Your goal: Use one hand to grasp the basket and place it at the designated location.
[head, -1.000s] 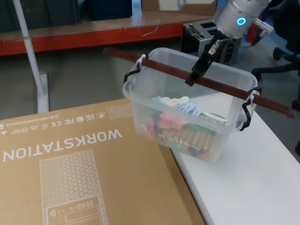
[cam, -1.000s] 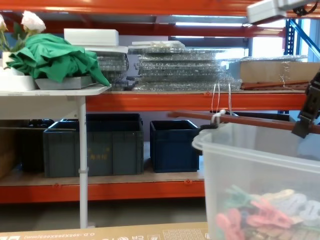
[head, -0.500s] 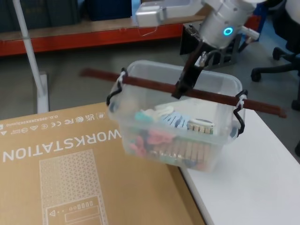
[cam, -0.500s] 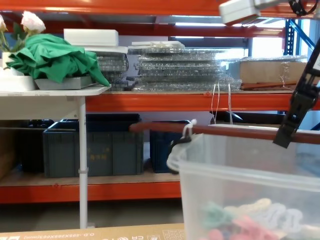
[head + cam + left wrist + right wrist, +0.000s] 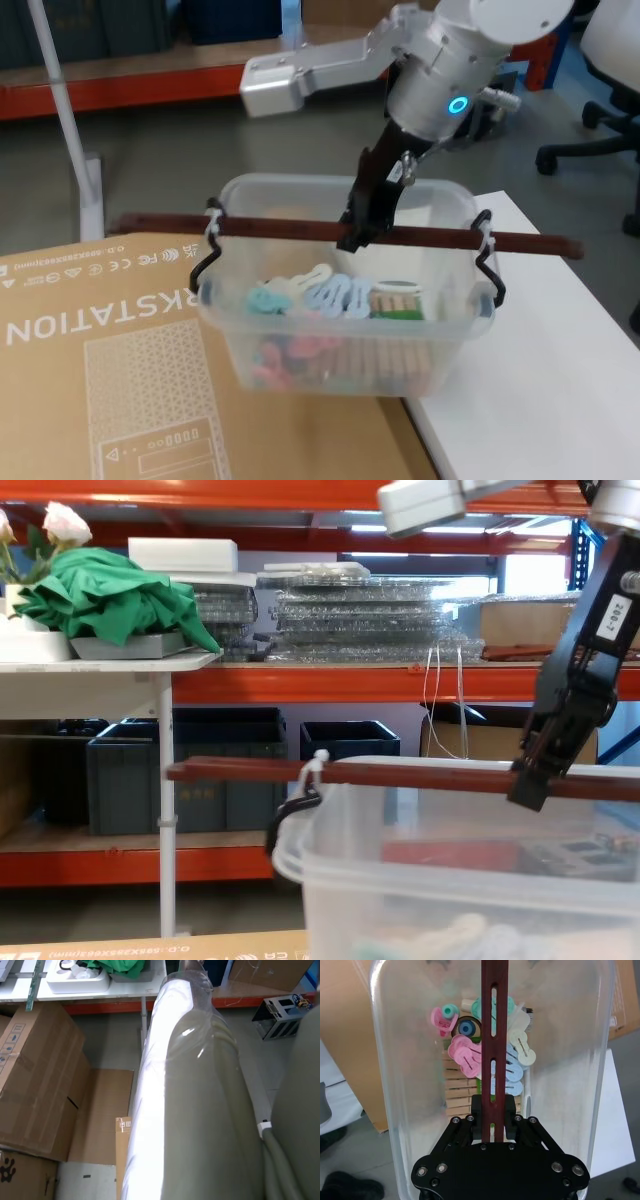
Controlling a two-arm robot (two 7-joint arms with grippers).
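Observation:
The basket point(image 5: 292, 184) is a translucent tub hanging level in the air by its reddish-brown rod handle point(image 5: 270, 228). It hovers over the seam between the cardboard box and the white table. My right gripper point(image 5: 358, 228) comes down from above and is shut on the middle of the handle. In the right wrist view the fingers point(image 5: 493, 1106) clamp the slotted rod point(image 5: 493, 1020), with pink, blue and green pegs point(image 5: 462, 1050) in the tub below. The chest view shows the gripper point(image 5: 530, 783) on the rod point(image 5: 400, 773) above the tub's rim point(image 5: 300, 865).
A large flat cardboard box point(image 5: 110, 370) printed "WORKSTATION" lies at the left front. The white table point(image 5: 560, 380) runs along the right. A white pole point(image 5: 55, 90) stands at the far left, office chairs at the right edge. Orange racking point(image 5: 300, 683) with dark blue crates point(image 5: 180, 770) is behind.
My right gripper has carried the basket leftward and nearer to me, from above the white table to above the box's right edge. The rod has swung level.

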